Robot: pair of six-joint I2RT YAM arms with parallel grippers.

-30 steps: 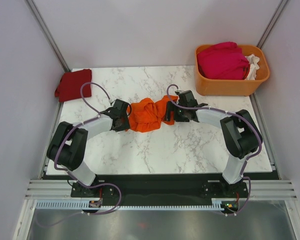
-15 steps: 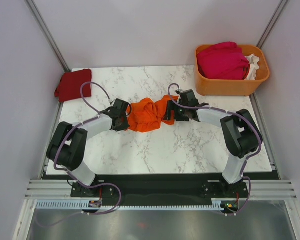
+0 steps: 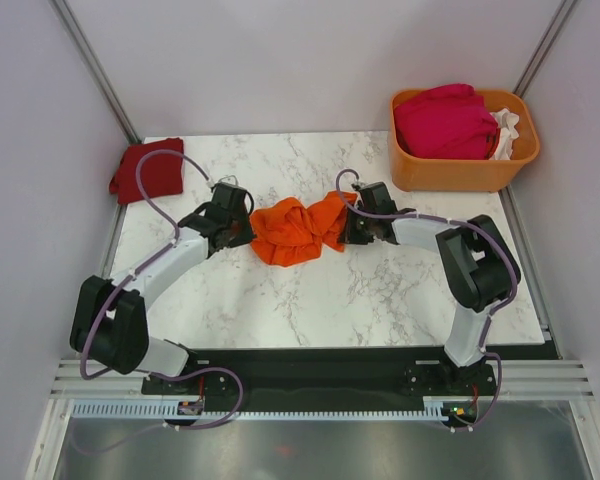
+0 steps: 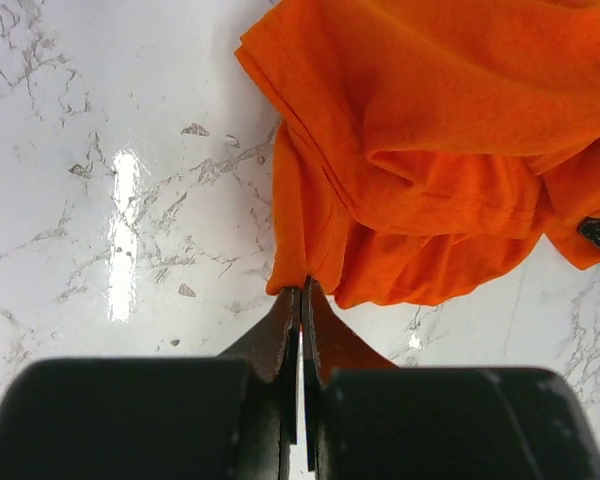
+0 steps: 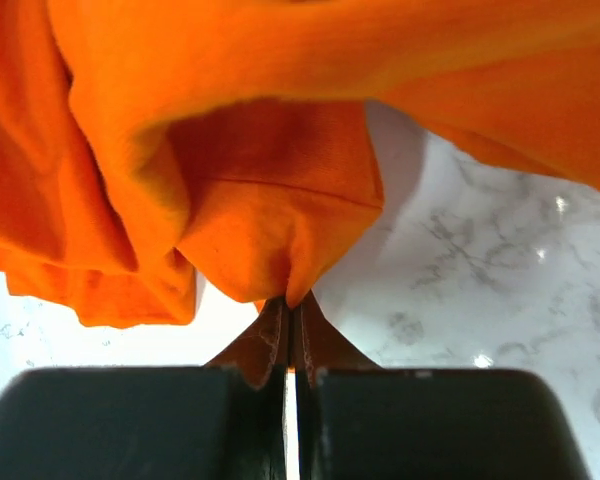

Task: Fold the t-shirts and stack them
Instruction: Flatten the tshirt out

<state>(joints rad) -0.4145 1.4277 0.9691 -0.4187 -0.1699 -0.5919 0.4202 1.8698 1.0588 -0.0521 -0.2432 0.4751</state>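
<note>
While crumpled, orange t-shirt (image 3: pixel 290 232) between end effectors (image 4: pixel 300 297) (image 5: pixel 288 305)

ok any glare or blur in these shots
Left wrist view: a bright glare streak on the glossy white marble table, and the dark left pincer looks soft up close. Right wrist view: the crumpled bright orange cloth t-shirt goes soft along the top. Top external view: even light, sharp.

Marble table (image 3: pixel 330 300) with orange tee (image 3: pixel 295 230) and dark red tee (image 3: pixel 148 170)

Top: high overhead. Wrists: close; all share orange t-shirt (image 3: pixel 295 230).
</note>
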